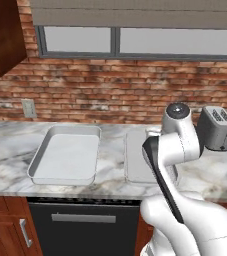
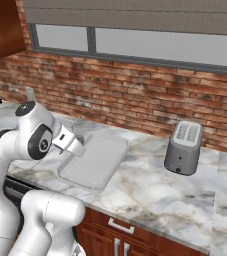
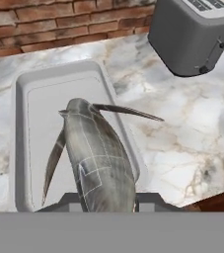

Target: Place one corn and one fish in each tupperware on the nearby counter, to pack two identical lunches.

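Observation:
In the hand view a dark-grey fish with thin fins sticks forward from my gripper, whose jaws are shut on its tail end. It hangs over a shallow pale-grey tupperware that holds nothing. In the right base view my gripper is above that tupperware's left end. A second tupperware, with nothing in it either, lies further left on the marbled counter; the arm partly covers the right one. The corn is out of view.
A grey toaster stands on the counter right of the trays, near the brick wall. A dark dishwasher front sits under the counter edge. A wall outlet and an upper wooden cabinet are at the left.

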